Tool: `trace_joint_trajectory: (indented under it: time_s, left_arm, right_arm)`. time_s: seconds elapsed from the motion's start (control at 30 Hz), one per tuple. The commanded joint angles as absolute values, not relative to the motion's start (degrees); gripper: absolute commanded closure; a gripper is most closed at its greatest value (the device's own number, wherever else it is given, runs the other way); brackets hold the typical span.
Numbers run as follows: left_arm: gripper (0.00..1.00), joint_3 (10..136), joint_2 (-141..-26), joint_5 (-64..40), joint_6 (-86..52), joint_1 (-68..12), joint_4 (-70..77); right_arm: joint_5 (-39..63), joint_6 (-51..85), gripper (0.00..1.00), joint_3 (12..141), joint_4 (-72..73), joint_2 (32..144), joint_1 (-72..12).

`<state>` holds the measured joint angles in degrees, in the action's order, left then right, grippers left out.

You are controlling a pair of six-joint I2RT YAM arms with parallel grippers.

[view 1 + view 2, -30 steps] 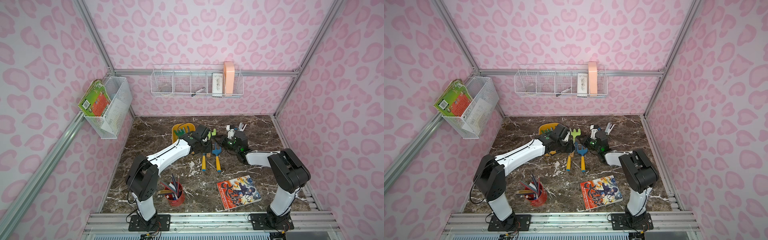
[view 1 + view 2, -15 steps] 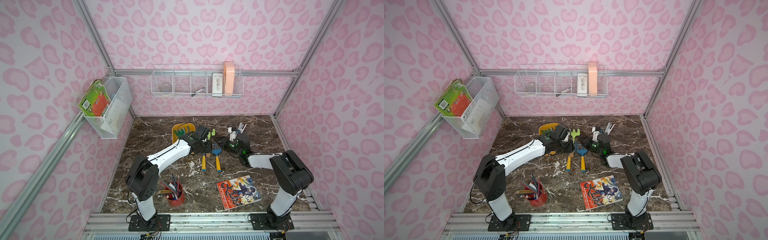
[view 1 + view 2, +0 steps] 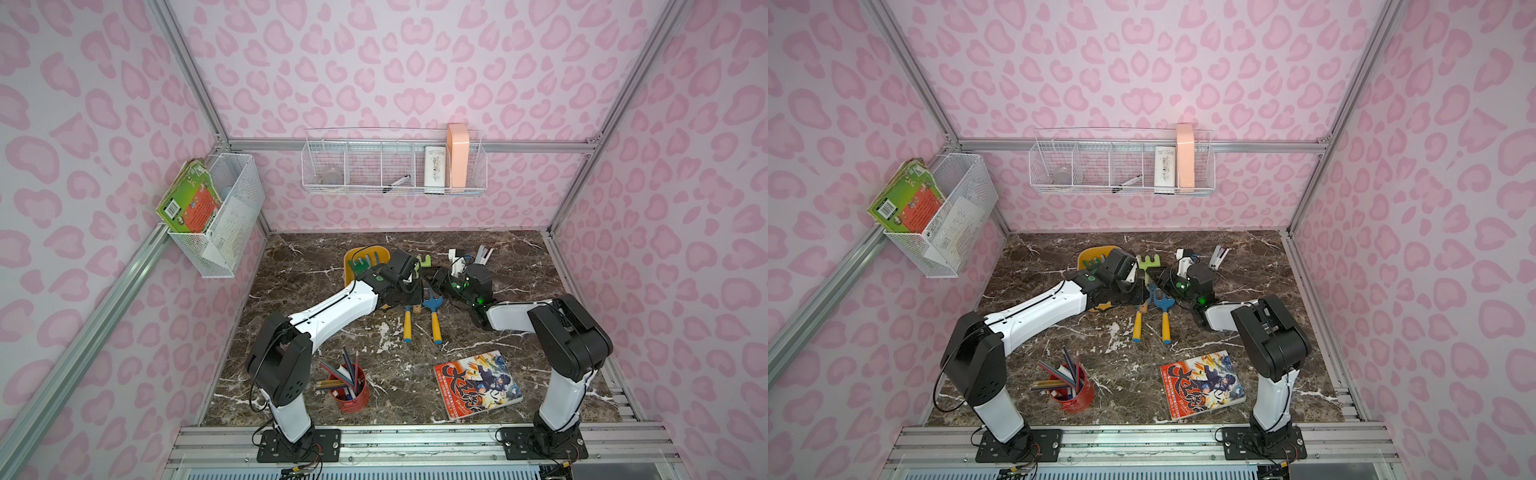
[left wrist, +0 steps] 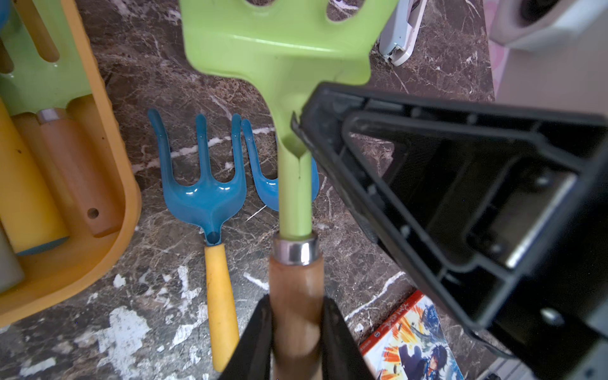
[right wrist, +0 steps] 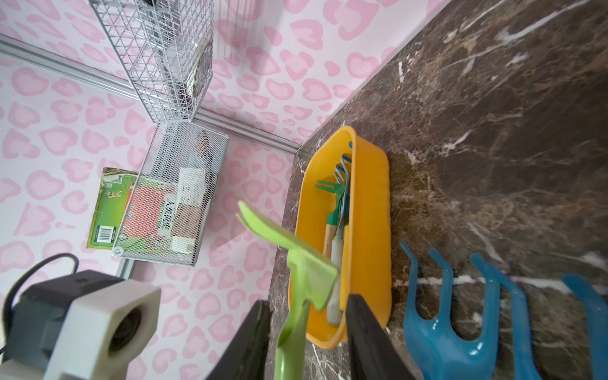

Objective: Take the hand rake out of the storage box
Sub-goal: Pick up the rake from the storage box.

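The hand rake (image 4: 279,49), light green with a wooden handle, hangs above the table outside the storage box (image 4: 125,204). My left gripper (image 4: 297,316) is shut on the wooden handle. My right gripper (image 5: 307,316) is open, a jaw on each side of the rake's green neck (image 5: 292,332) with gaps on both sides. In both top views the rake head (image 3: 424,261) (image 3: 1149,262) shows between the two wrists, right of the yellow-orange storage box (image 3: 365,257) (image 3: 1096,252). The box (image 5: 368,230) holds more hand tools.
Two blue forks with yellow handles (image 3: 407,316) (image 3: 434,318) lie on the marble below the rake. A white stapler (image 3: 482,253) is at the back, a red pencil cup (image 3: 349,388) and a comic book (image 3: 478,384) at the front. Wire baskets (image 3: 395,166) (image 3: 220,216) hang on the walls.
My right gripper has opened and moved around the rake's neck. The left gripper keeps its hold and the rake has barely moved.
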<state>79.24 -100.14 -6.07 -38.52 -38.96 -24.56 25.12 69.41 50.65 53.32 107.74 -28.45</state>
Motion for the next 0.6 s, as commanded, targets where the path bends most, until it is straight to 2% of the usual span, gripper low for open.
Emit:
trace_joint_trajectory:
  time_s: [0.0, 0.3, 0.57]
  left_arm:
    - [0.83, 79.02, -99.23, -7.67, -38.84, -38.94, -22.55]
    - [0.83, 79.21, -99.32, -8.74, -39.25, -38.94, -22.15]
    - [0.66, 79.98, -98.93, -7.79, -38.98, -38.93, -23.16]
  right_arm:
    - [24.61, 73.77, 0.66, 51.54, 60.2, 109.25, -28.46]
    - [24.3, 75.33, 0.93, 52.33, 60.27, 110.26, -28.43]
    - [24.95, 77.93, 0.97, 50.24, 60.12, 110.01, -26.51]
